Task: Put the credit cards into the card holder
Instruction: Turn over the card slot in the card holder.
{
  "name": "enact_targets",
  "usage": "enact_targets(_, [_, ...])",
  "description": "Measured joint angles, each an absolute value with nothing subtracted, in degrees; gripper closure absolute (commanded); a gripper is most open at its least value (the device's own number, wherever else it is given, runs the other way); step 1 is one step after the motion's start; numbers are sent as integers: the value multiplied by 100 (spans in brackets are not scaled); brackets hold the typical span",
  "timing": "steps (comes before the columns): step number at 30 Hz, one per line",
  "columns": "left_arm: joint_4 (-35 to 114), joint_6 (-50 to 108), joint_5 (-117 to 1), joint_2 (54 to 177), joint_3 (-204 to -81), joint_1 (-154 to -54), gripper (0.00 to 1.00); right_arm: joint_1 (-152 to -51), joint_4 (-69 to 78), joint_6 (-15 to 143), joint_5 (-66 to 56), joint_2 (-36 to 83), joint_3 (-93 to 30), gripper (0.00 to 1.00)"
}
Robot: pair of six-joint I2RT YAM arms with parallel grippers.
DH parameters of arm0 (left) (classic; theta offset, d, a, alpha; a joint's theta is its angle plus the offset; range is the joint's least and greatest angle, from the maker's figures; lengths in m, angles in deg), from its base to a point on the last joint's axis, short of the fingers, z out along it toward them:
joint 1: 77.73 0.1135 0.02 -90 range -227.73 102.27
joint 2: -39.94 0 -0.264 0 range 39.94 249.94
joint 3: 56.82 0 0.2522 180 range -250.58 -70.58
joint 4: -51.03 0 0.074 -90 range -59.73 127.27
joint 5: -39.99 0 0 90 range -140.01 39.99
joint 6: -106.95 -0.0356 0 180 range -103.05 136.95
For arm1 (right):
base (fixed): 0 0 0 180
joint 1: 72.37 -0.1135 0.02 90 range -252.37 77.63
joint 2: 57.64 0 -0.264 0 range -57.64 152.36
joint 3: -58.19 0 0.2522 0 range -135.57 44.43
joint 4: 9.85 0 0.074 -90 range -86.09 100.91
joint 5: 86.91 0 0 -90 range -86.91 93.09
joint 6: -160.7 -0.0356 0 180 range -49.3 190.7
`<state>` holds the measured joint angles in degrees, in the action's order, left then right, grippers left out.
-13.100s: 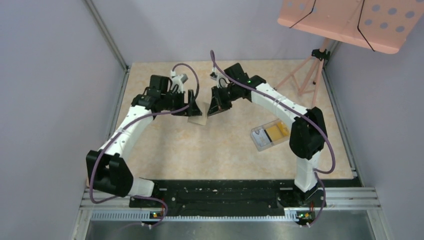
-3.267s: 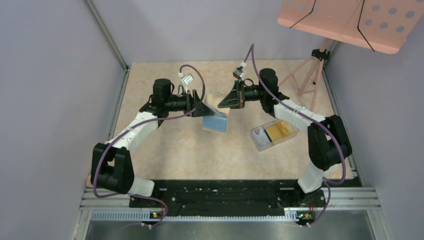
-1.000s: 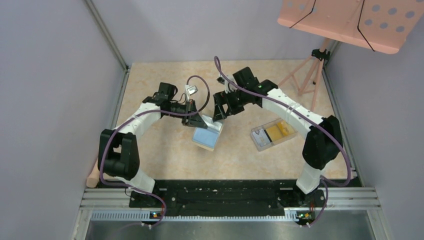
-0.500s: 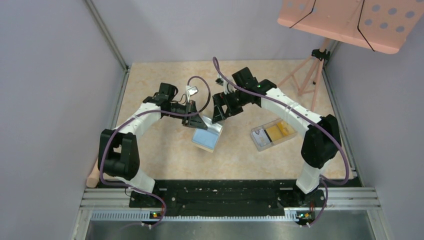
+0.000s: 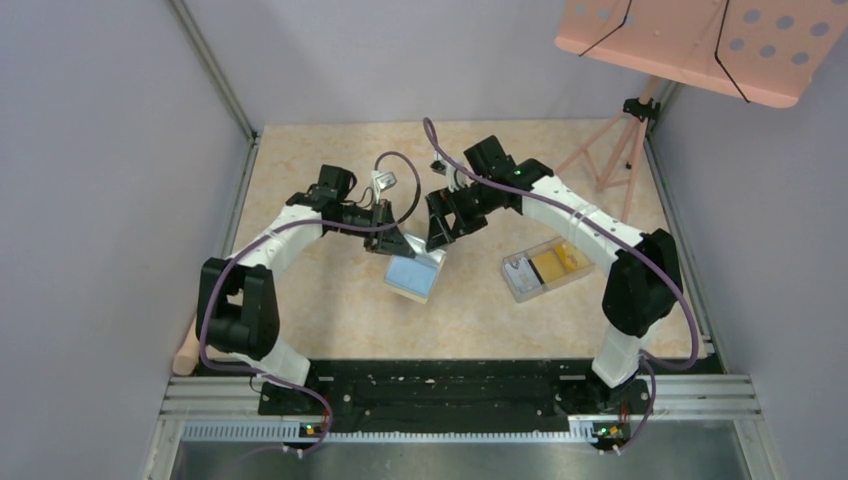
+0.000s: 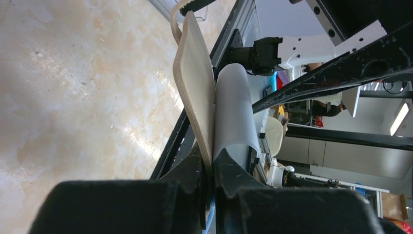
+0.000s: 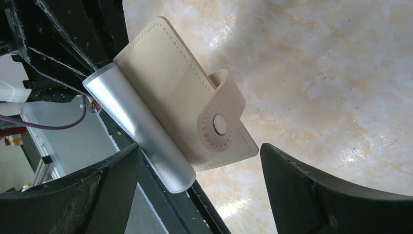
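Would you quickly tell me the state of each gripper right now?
Left gripper: closed, holding the card holder.
Right gripper: open, holding nothing.

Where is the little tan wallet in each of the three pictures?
Top external: the card holder is mid-table, its blue inside showing, held by the left gripper.
Left wrist: centre, seen edge-on, pinched in that gripper.
Right wrist: centre-left, snap dot facing the camera.
Shared landmark: the marbled beige tabletop lies behind it in all three views.
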<state>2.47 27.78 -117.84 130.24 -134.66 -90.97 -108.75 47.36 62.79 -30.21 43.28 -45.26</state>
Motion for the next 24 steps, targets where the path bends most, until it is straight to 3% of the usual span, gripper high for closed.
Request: enact_targets(24, [172, 2699, -11924, 13183, -13531, -9331, 100, -10943, 4856, 6295, -2369, 4337, -4493, 7])
